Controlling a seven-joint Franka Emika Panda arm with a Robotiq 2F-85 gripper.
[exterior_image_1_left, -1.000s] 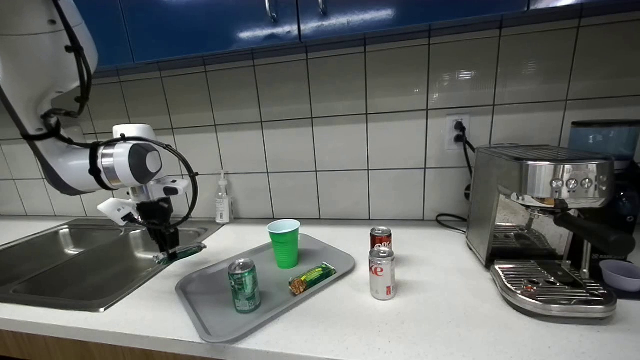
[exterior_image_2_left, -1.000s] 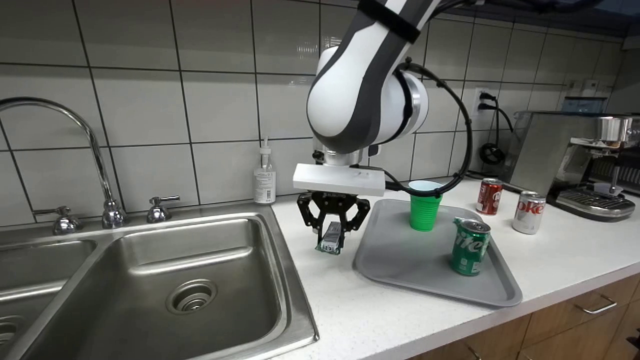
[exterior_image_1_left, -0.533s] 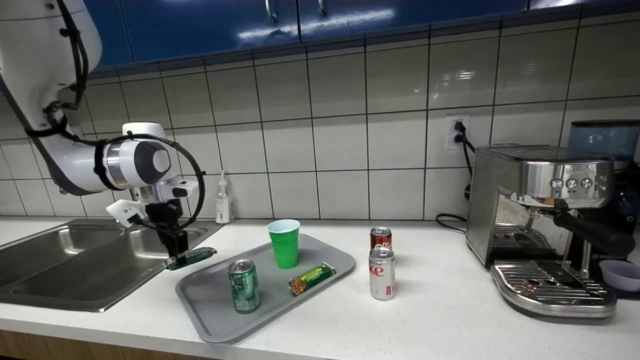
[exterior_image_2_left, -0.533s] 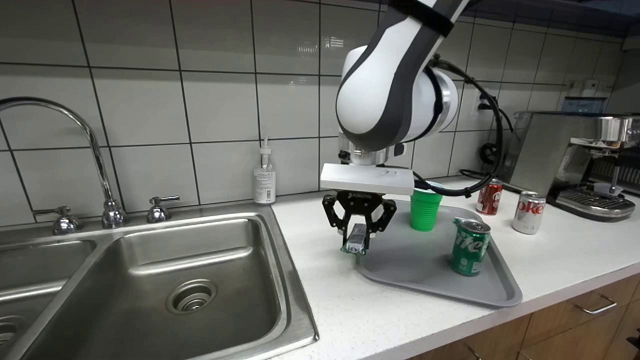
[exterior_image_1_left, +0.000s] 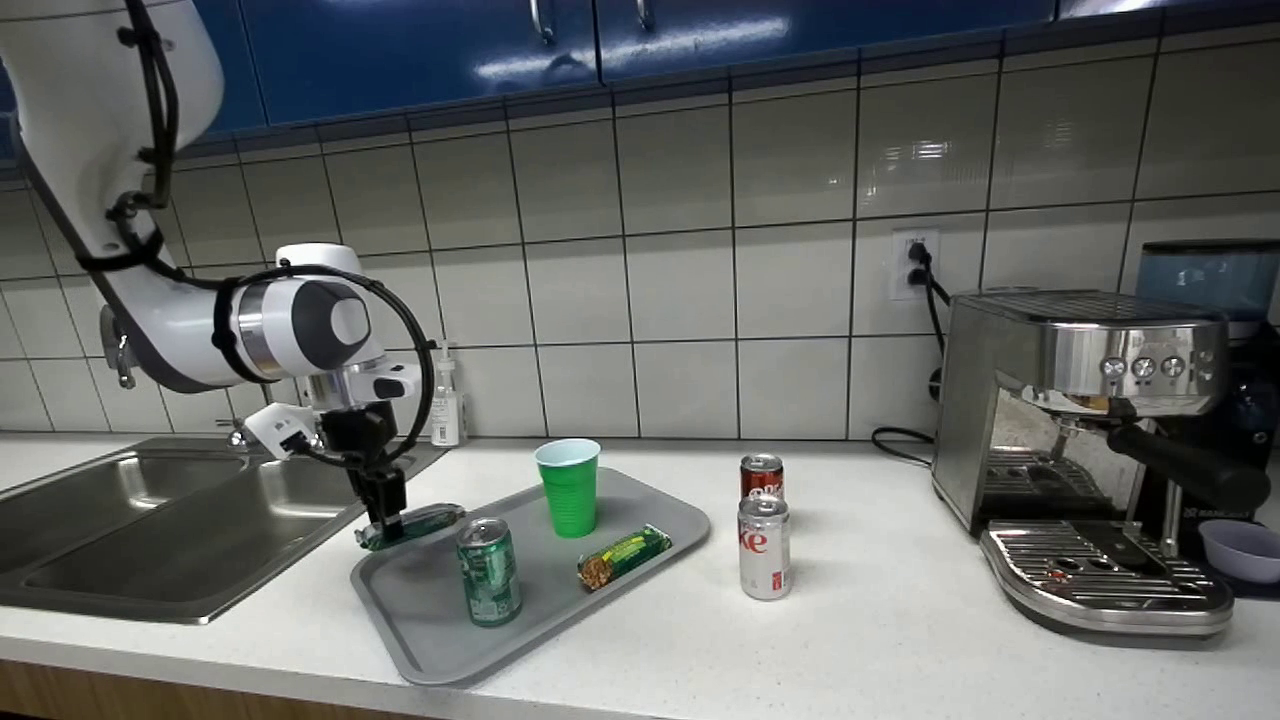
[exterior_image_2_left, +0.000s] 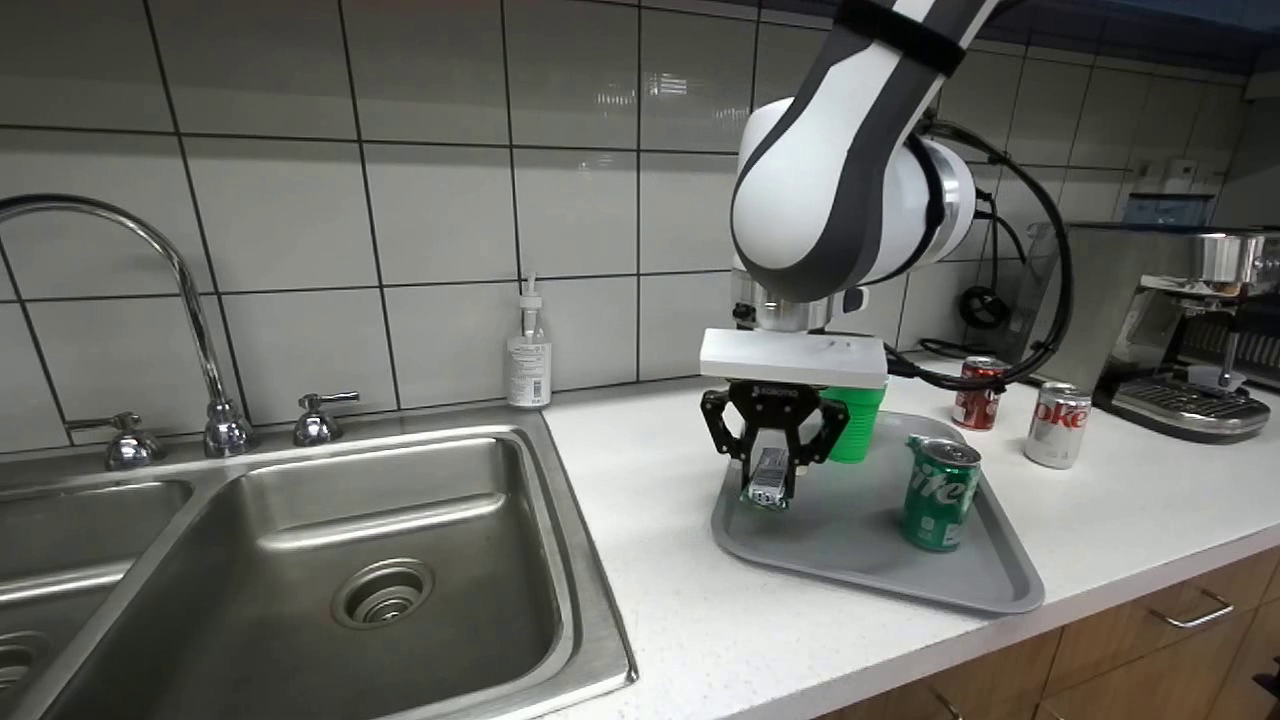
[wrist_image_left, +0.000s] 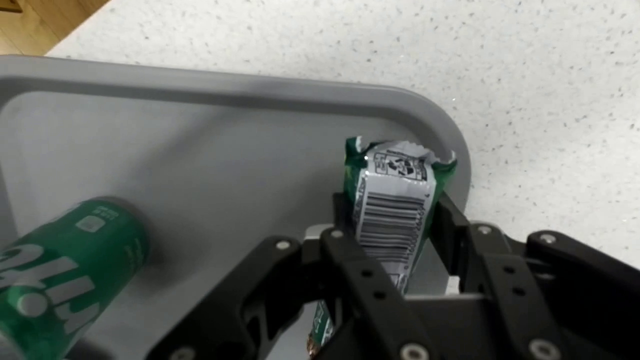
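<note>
Your end effector (exterior_image_2_left: 768, 482), clamped on a snack bar (wrist_image_left: 394, 215), has just come over the tray (wrist_image_left: 225, 145), nearer the green can (wrist_image_left: 75, 275).

1. Wrapped bar (wrist_image_left: 397, 195): one end hidden by the gripper (wrist_image_left: 392, 215) in the wrist view.
2. Green can (wrist_image_left: 75, 270): cut off at the same view's lower left corner.
3. Red can (exterior_image_1_left: 762, 475): lower part hidden behind the silver can (exterior_image_1_left: 764, 550) in an exterior view.

The white counter (exterior_image_1_left: 880, 630) carries a tray (exterior_image_1_left: 550, 565), red can (exterior_image_1_left: 762, 475), silver can (exterior_image_1_left: 765, 550) and coffee machine (exterior_image_1_left: 1060, 365).
</note>
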